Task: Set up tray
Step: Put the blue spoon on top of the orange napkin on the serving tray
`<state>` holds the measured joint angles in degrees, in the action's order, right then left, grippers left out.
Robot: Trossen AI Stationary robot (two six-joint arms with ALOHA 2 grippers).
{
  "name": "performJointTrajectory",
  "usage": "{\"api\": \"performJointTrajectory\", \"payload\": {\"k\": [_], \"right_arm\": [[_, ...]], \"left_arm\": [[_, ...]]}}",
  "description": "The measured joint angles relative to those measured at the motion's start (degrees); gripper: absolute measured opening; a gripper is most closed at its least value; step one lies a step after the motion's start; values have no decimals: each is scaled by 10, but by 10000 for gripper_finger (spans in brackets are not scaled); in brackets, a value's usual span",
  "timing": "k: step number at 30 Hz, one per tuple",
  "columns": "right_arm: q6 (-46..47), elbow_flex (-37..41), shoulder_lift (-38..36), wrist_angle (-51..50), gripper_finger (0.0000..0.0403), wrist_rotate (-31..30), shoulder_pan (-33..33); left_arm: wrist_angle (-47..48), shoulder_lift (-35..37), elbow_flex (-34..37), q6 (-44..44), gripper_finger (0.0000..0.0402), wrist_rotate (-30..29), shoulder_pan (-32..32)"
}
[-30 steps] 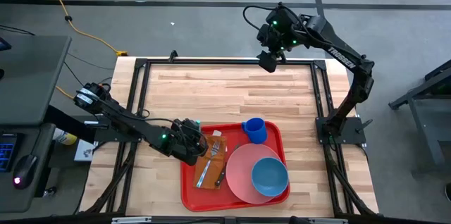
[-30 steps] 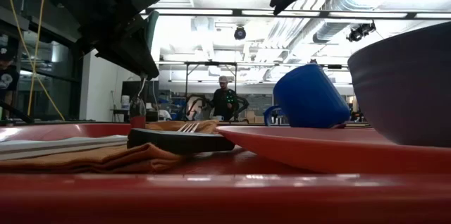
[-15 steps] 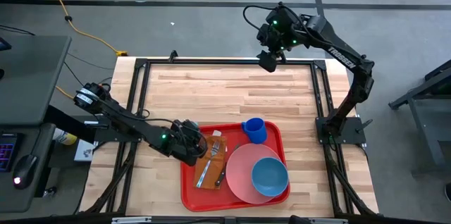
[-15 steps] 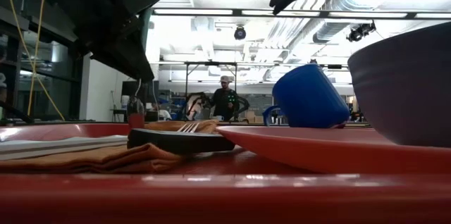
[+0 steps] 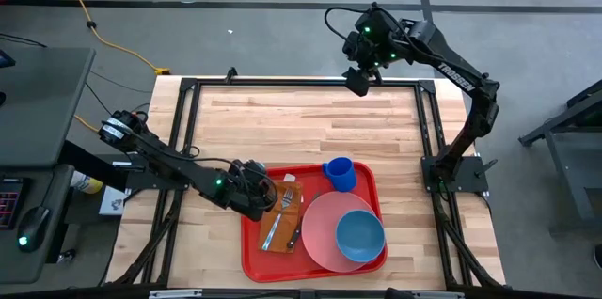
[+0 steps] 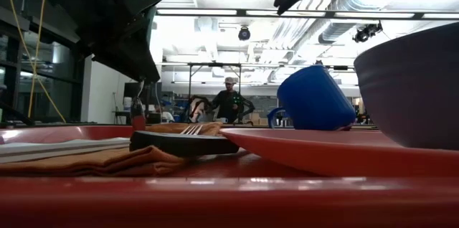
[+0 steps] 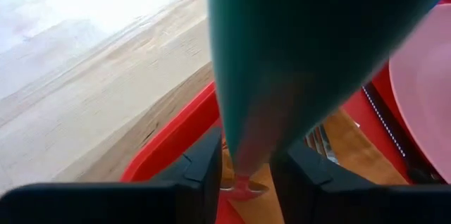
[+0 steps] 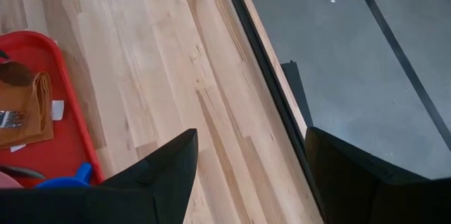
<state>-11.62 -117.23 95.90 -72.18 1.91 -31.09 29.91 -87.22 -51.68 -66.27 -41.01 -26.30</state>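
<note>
Your left tool [image 5: 264,197] at the large red plastic rectangular tray's [image 5: 254,259] left rim, fingers parted around a teal utensil handle [image 7: 296,62], your right tool [image 5: 356,81] spread open, well beyond the tray's far side.

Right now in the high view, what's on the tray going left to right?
Brown napkin with the fork on it → blue cup → pink plate carrying the blue bowl, all on the red tray.

Glossy red plastic tray [image 5: 252,259] on a matt, grained wood table [image 5: 301,125] — with a soft brown cloth napkin [image 5: 282,214].
</note>
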Motion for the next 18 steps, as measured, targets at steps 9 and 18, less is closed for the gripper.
{"api": "performJointTrajectory", "payload": {"k": [9, 18], "right_arm": [[-5, 0, 0, 1, 240, 2, 0], [-13, 0, 0, 1, 240, 4, 0]], "left_arm": [[-2, 0, 0, 20, 125, -19, 0], [-4, 0, 0, 20, 79, -33, 0]]}}
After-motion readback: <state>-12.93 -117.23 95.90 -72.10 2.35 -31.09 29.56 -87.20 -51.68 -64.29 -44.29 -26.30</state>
